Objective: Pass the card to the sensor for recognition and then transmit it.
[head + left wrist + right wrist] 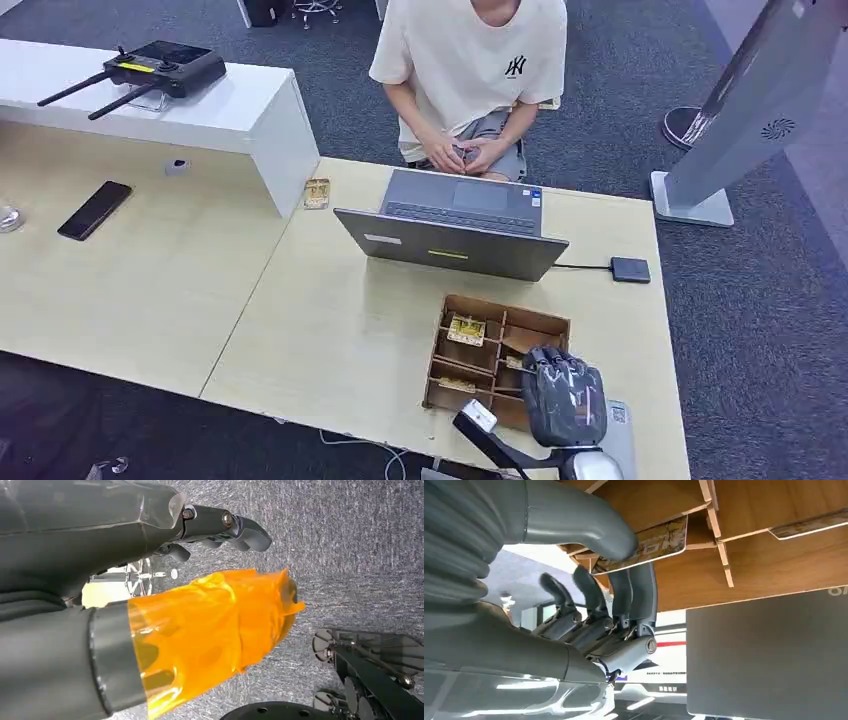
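My right hand [563,395] hangs over the near right corner of a wooden divided box [505,305]. In the right wrist view its thumb [589,522] and fingers [639,590] pinch a patterned card [651,542] at one of the box's compartments [774,510]. More cards [466,329] lie in other compartments. The sensor, a small black box [630,269], sits on the desk right of the laptop [455,225] and is wired to it. My left hand [200,580] hangs above the carpet, its thumb wrapped in orange film, holding nothing.
A person sits behind the desk, hands together near the laptop. A loose card [317,193] lies left of the laptop. A phone [95,209] and a white raised shelf with a remote controller [160,68] are at the left. A white stand [740,110] rises at the right.
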Action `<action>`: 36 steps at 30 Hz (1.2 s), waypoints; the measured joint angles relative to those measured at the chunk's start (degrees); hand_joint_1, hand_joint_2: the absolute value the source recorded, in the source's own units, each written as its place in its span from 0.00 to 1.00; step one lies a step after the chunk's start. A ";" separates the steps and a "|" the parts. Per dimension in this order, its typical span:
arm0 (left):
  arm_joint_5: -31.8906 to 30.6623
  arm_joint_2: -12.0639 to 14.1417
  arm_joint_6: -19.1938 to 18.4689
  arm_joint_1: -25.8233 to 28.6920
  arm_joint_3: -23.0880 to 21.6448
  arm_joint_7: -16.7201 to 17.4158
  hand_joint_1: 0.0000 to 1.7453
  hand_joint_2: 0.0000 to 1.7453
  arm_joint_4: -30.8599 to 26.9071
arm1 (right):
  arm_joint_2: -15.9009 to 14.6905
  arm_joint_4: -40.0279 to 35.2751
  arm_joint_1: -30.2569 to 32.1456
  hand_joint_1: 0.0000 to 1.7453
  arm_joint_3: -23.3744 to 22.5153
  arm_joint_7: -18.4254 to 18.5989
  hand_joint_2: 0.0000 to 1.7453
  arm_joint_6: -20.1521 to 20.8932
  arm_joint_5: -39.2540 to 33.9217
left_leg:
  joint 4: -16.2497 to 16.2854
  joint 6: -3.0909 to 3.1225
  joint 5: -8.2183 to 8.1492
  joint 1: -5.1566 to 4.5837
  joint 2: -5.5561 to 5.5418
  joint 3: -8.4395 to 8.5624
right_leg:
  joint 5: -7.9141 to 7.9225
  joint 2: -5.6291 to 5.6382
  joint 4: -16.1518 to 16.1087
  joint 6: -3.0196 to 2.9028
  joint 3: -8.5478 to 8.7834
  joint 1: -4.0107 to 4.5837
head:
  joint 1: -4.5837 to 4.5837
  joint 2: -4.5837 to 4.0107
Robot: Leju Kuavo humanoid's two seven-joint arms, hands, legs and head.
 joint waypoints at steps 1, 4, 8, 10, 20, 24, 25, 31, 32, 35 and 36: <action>0.06 0.00 0.00 0.00 -0.02 0.07 0.00 0.00 0.00 | 0.00 0.04 -0.06 0.87 -0.02 0.00 1.00 0.00 -0.02 | 0.00 0.00 0.00 0.00 0.00 0.00 | 0.00 0.00 0.00 0.00 0.00 0.00 | 0.00 0.00; 0.20 0.00 0.00 0.00 -0.04 0.07 0.00 0.00 0.00 | 0.00 0.09 -0.14 0.87 -0.02 0.00 1.00 0.07 -0.15 | 0.00 0.00 0.00 0.00 0.00 0.00 | 0.00 0.00 0.00 0.00 0.01 0.00 | 0.00 0.00; 0.26 0.00 0.00 0.00 -0.04 0.30 0.00 0.00 0.00 | 0.00 0.15 -0.20 0.88 -0.02 0.00 1.00 0.02 -0.57 | 0.00 0.00 0.00 0.00 0.00 0.01 | 0.00 0.00 0.00 0.00 0.02 0.00 | 0.00 0.00; 0.31 0.00 0.00 0.00 -0.04 0.33 0.00 0.00 0.00 | 0.00 0.17 -0.21 0.90 -0.02 0.02 1.00 -0.02 -0.61 | 0.00 0.00 0.00 0.00 0.00 0.02 | 0.00 0.00 0.00 0.00 0.02 0.00 | 0.00 0.00; 1.29 0.02 0.22 0.00 -0.28 0.44 0.00 0.00 -0.04 | 0.02 -1.85 0.20 0.94 -0.72 0.00 1.00 -0.85 -2.66 | 0.00 0.00 0.00 0.00 0.00 0.02 | 0.00 0.00 0.00 0.00 0.02 0.00 | 0.00 0.00; 2.47 0.02 0.48 0.06 -0.90 0.92 0.00 0.00 -0.53 | 0.02 -5.62 0.84 0.91 -1.25 -0.53 1.00 -0.83 -4.00 | 0.00 0.00 0.00 0.00 -0.01 0.00 | 0.00 0.00 0.00 0.00 0.01 0.00 | -0.02 0.00; 2.71 0.02 0.55 0.07 -1.09 0.94 0.00 0.00 -0.63 | 0.02 -6.53 0.94 0.90 -1.42 -0.68 1.00 -0.74 -4.17 | 0.00 0.00 0.00 0.00 -0.01 0.00 | 0.00 0.00 0.00 0.00 0.01 0.00 | 0.00 0.00; 5.09 0.00 0.72 0.55 -2.21 1.77 0.00 0.00 -1.75 | 0.02 -13.11 2.25 0.91 -2.58 -1.29 1.00 0.11 -5.72 | 0.00 0.00 0.00 0.00 -0.01 0.00 | 0.00 -0.01 0.00 0.00 0.01 0.00 | 0.00 0.00; 5.53 -0.02 0.74 0.72 -2.56 1.97 0.00 0.00 -2.01 | 0.02 -14.30 2.52 0.90 -2.80 -1.55 1.00 0.48 -6.32 | 0.00 0.00 0.00 0.00 -0.01 0.00 | 0.00 -0.01 0.00 0.00 0.01 0.00 | 0.00 0.00; 6.56 -0.13 0.72 1.23 -3.26 2.30 0.00 0.00 -2.78 | 0.02 -17.58 3.20 0.89 -3.63 -2.54 1.00 1.51 -9.03 | 0.00 0.00 0.00 0.00 -0.01 0.00 | 0.00 -0.01 0.00 0.00 0.01 0.00 | 0.00 0.00; 6.88 -0.15 0.72 1.32 -3.39 2.34 0.00 0.00 -2.93 | 0.02 -18.57 3.37 0.88 -3.84 -3.12 1.00 1.99 -10.53 | 0.00 0.00 0.00 0.00 -0.01 0.00 | 0.00 -0.01 0.00 0.00 0.00 0.00 | 0.00 0.00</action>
